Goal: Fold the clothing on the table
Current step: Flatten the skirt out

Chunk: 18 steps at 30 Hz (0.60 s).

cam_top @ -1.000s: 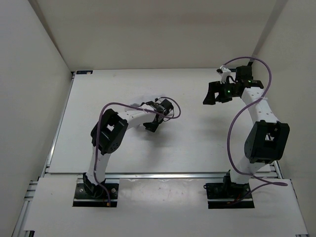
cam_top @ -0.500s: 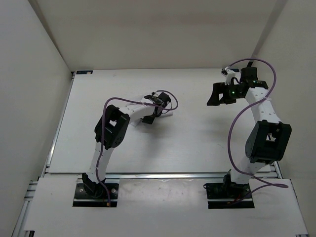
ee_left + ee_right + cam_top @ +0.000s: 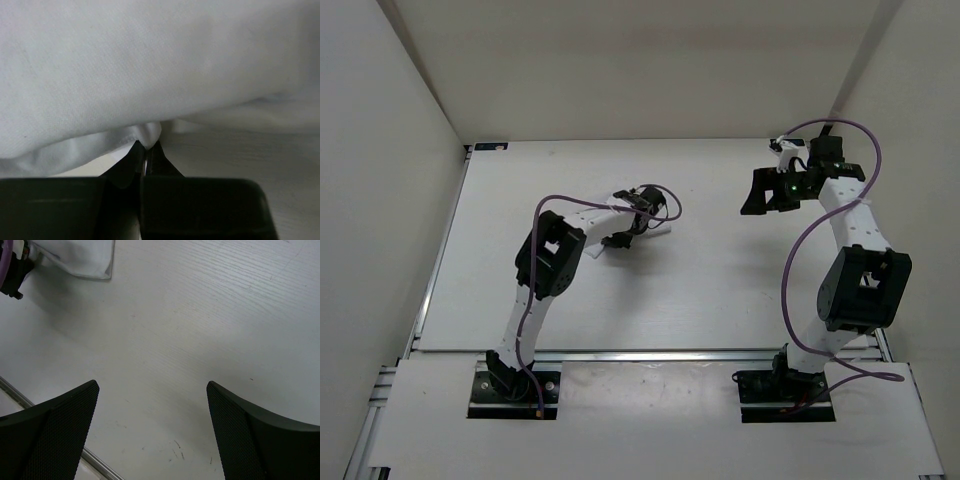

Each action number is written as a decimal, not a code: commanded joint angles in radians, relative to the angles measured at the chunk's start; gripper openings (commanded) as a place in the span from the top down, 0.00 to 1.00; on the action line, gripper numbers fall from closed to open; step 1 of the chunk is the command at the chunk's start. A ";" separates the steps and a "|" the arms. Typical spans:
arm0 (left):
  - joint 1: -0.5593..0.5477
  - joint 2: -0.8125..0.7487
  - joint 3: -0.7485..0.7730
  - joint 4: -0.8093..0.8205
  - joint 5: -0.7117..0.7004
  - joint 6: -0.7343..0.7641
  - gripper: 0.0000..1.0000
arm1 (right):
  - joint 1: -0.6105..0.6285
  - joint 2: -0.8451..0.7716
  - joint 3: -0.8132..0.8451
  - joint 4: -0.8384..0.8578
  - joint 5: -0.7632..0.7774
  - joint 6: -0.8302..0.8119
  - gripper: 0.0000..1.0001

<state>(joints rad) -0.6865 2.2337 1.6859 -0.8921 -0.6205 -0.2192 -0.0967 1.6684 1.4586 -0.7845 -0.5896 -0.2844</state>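
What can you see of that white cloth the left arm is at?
The clothing is plain white, thin, soft woven fabric with no print. It lies loosely bunched on the table, and the right wrist view shows one corner lying flat. The left gripper is shut on a small fold at its edge.

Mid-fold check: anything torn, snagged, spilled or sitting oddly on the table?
Nothing stands out. The left gripper is shut on a small fold at the edge of the clothing, with no tear visible. The right gripper hangs open above the table, apart from the clothing.
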 commanded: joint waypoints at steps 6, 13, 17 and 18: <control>0.054 -0.060 0.345 -0.188 0.764 -0.078 1.00 | 0.011 -0.047 -0.029 0.041 -0.019 0.025 0.07; 0.059 -0.130 0.456 0.279 1.387 -0.460 1.00 | 0.031 -0.059 -0.067 0.090 -0.007 0.014 0.07; 0.180 -0.362 0.069 0.701 1.432 -0.754 1.00 | 0.043 -0.070 -0.090 0.091 0.013 -0.004 0.07; 0.208 -0.461 0.010 0.784 1.440 -0.791 1.00 | 0.046 -0.073 -0.092 0.088 0.013 -0.007 0.06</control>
<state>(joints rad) -0.5903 2.0323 1.8420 -0.4698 0.6685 -0.7734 -0.0608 1.6508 1.3834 -0.7219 -0.5785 -0.2710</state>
